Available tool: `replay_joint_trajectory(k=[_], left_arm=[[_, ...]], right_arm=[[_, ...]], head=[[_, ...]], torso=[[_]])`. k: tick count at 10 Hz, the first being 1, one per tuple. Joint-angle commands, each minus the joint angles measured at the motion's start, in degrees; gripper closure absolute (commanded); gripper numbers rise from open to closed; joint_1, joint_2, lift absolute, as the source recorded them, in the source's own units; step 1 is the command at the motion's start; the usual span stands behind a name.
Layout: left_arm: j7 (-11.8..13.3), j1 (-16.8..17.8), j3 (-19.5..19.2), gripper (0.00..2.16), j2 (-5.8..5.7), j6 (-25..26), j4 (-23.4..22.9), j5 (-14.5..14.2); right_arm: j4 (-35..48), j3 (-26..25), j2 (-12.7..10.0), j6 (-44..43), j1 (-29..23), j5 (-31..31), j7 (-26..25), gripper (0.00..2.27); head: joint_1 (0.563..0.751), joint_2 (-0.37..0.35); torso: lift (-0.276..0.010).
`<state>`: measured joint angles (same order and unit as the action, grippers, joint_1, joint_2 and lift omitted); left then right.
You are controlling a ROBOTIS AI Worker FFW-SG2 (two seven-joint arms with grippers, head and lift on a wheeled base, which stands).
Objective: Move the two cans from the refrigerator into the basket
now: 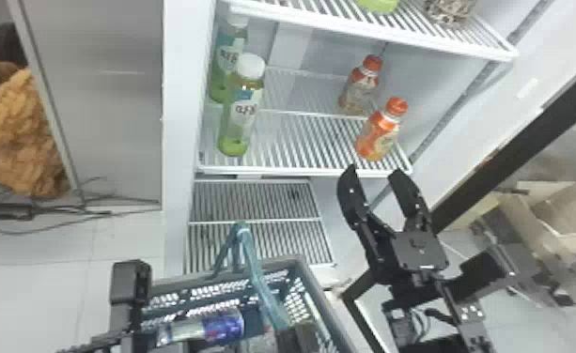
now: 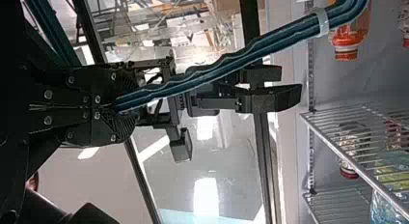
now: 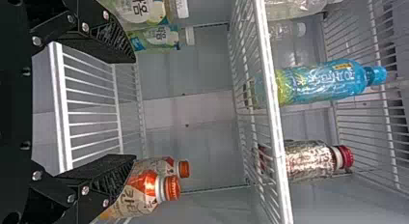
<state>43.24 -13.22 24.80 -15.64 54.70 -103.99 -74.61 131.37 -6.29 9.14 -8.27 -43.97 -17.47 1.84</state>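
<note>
While our left gripper [image 2: 126, 106] is shut on nothing, we risk toppling the orange bottle [image 1: 377, 136] if our right gripper [image 1: 376, 170], fingers apart, swings inward.

Head view: high, facing down; left wrist: across; right wrist: close, inward (all share refrigerator shelves [image 1: 300, 171]).

Right gripper [image 1: 375, 169]: matte black, two flat, curved fingers, small pale screw dots, squarish palm plate [image 1: 418, 251]. Fine dark ridges on fingers' inner faces [image 3: 113, 38]; round silver screws [image 3: 85, 26] at joints. Right arm [image 1: 470, 324]: black, angular, cluster of white dots, thin dark cables [image 1: 418, 323] looping beside it. Left gripper [image 1: 296, 335]: black plates, silver screws [image 2: 47, 94] in mirrored pairs, finely ridged finger edges. Left arm's housing [image 1: 130, 284]: boxy, black, rounded corners.
</note>
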Motion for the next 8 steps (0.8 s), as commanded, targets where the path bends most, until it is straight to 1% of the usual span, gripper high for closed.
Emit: replay_joint_trajectory(k=[1, 4, 8], left_arm=[[0.0, 0.0, -0.01, 1.18, 0.09, -0.28, 0.0, 0.0], [0.0, 0.0, -0.01, 1.18, 0.17, -0.42, 0.0, 0.0], [0.0, -0.14, -0.01, 1.18, 0.0, -0.42, 0.0, 0.0]], right_arm=[[-0.24, 0.01, -0.09, -0.6, 0.1, -0.01, 0.0, 0.34], [-0.38, 0.01, -0.09, -1.02, 0.1, -0.01, 0.0, 0.34], [-0.52, 0.01, 0.0, -1.02, 0.24, -0.01, 0.0, 0.34]], head=[[0.695, -0.35], [0.695, -0.35], [0.695, -0.35]], torso=[[-0.276], [-0.276], [-0.276]])
